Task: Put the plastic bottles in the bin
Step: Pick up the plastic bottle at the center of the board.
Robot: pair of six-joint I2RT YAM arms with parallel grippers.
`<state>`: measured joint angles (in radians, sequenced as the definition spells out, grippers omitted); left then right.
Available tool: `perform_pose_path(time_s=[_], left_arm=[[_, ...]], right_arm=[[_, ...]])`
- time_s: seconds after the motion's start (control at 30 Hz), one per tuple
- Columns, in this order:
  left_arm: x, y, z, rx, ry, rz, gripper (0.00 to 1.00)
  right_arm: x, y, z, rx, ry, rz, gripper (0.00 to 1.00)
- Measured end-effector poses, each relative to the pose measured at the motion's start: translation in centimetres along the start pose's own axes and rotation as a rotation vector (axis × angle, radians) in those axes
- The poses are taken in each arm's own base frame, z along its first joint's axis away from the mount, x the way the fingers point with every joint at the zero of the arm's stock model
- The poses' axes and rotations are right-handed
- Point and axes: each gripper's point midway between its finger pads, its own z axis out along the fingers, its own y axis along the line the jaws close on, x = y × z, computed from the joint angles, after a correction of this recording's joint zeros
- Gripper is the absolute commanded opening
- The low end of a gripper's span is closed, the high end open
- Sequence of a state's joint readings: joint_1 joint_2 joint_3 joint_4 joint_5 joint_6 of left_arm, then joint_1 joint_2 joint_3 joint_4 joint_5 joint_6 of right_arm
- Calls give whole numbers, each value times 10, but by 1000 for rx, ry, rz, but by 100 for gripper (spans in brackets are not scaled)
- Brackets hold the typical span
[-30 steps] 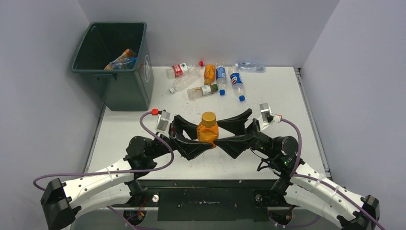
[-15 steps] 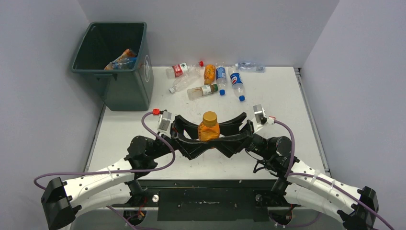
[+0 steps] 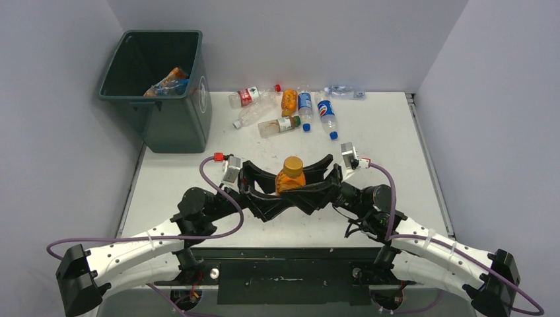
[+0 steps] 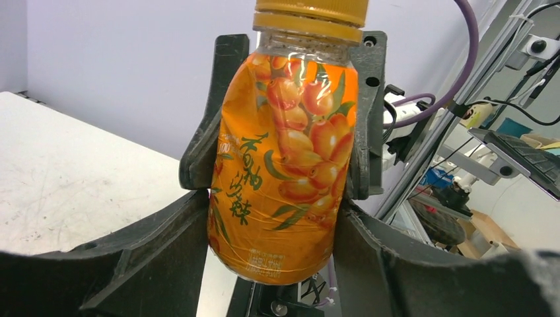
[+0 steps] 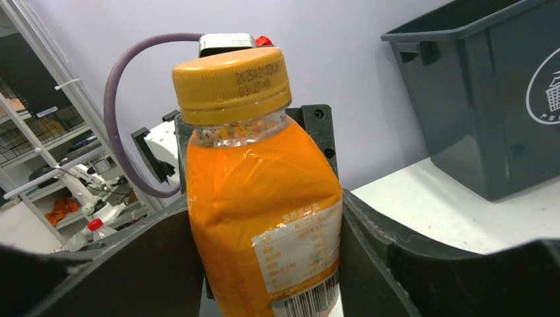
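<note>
Partway: few binned bottles (image 3: 170, 82) in bin (image 3: 177, 125), ~7 loose bottles (image 3: 304, 103) at table (image 3: 383, 132) rear, L claw (image 4: 271, 218) + R claw (image 5: 264, 218) both pinching orange bottle (image 3: 289, 177) mid-table, not dropped in yet.

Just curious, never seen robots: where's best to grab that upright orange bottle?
Take the orange bottle by its wide labelled body, below the narrow neck, coming in level from a side: it is upright, and the body gives broad faces to press on.

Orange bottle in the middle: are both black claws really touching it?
Touching. Each wrist view shows it: the left gripper and the right gripper have their fingers pressed against both sides of the orange bottle, with no gap.
</note>
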<state>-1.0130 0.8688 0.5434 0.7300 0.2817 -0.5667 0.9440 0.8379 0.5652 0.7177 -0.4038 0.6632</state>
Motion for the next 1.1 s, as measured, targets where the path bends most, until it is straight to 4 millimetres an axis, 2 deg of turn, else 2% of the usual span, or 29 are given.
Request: perform_pose_path(time_s=[0.03, 0.07, 0.17, 0.2, 0.33, 0.47, 0.63, 0.73, 0.83, 0.93, 0.97, 1.03, 1.1], left_arm=[[-1, 0, 0, 0, -3, 1, 20], [-2, -1, 0, 3, -5, 2, 31], [-3, -2, -1, 3, -6, 3, 89], [-3, -2, -2, 3, -5, 3, 98], [-5, 5, -8, -49, -20, 26, 96], [-26, 4, -29, -102, -100, 79, 96], [-74, -3, -50, -173, -244, 154, 96], [-102, -13, -43, -179, -274, 171, 96], [-114, -21, -18, -162, -226, 168, 96], [-107, -21, 13, -133, -125, 154, 96], [-103, -21, 18, -128, -106, 149, 96], [-82, -11, 30, -134, -19, 123, 99], [-57, 2, 34, -155, 60, 98, 91]], right_arm=[[-1, 1, 0, -4, -2, -1, 37], [-1, 2, 1, -8, -1, -5, 33], [-1, 3, 1, -10, -3, -13, 25], [-1, 4, 1, -9, -1, -14, 22], [-3, 4, -6, 20, 8, -45, 6], [-5, -2, -19, 88, 44, -98, 5], [-6, -9, -31, 160, 115, -180, 5], [3, -15, -36, 187, 165, -201, 5], [15, -23, -39, 207, 217, -201, 5], [24, -27, -37, 209, 246, -194, 5], [28, -29, -37, 210, 259, -190, 5], [34, -32, -36, 210, 279, -182, 5], [37, -32, -35, 207, 288, -178, 5]])
